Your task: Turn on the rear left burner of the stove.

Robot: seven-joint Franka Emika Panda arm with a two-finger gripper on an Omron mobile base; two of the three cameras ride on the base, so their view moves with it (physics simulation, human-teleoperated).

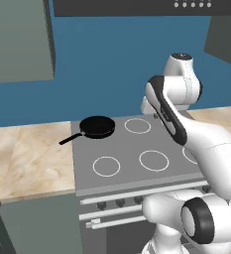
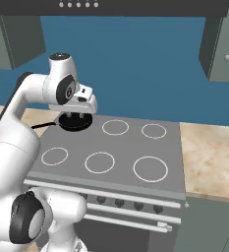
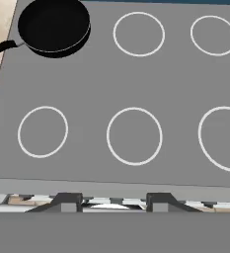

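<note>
Hovering my end effector (image 3: 114, 203) above stove (image 3: 87, 84), fingers apart, empty. Rear left burner (image 3: 54, 25) under black pan. Approach step; next: descend toward knobs (image 2: 100, 200) below front edge.

Frying pan (image 1: 97, 127) on stove (image 1: 127, 149) at back-left corner, handle reaching left over counter (image 1: 28, 154); knobs (image 1: 120, 202) along stove front.
</note>
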